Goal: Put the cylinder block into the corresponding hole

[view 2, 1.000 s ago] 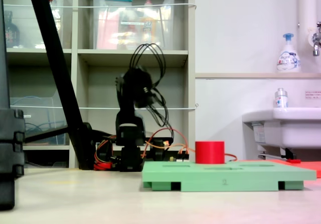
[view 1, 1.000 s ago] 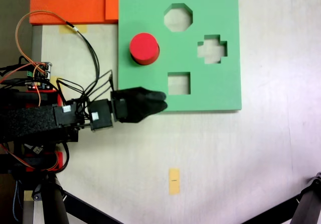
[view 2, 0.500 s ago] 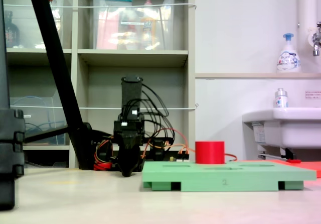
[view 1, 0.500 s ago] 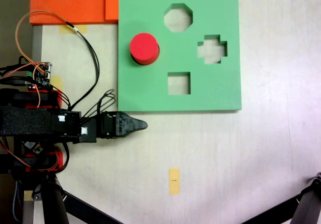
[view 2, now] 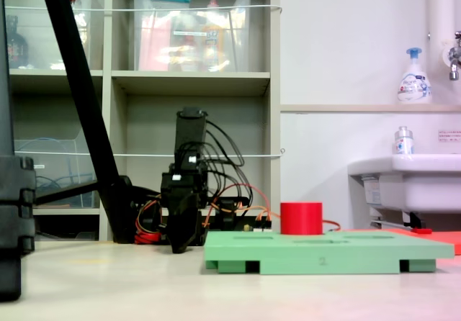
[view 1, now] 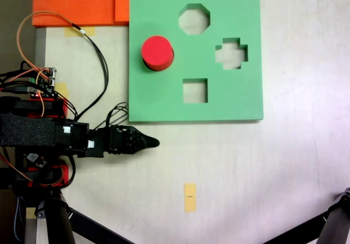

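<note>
On the green foam board (view 1: 235,99) there is one red cylinder block (view 1: 157,52) and three open cut-outs: an octagon (view 1: 194,18), a cross (view 1: 231,53) and a square (view 1: 195,90). The cylinder block stands upright near the board's left edge in the top-down fixed view, its lower part sunk below the surface where the corresponding hole would be; the hole itself is hidden under it. In the low fixed view the block (view 2: 301,218) rises clear above the board (view 2: 328,252).

One arm reaches down to the table, its gripper (view 1: 149,143) pointing right, just below the board's lower left corner and not touching it. The jaws come to a single dark tip and hold nothing; whether a gap remains between them cannot be told.

Against half a second earlier, the gripper has slid slightly downward in the top-down view; the block and board lie as before.

Two orange foam sheets (view 1: 82,3) sit beyond the board's top left corner. Bare table (view 1: 273,173) lies open below and right of the board, with one yellow tape mark (view 1: 190,197).
</note>
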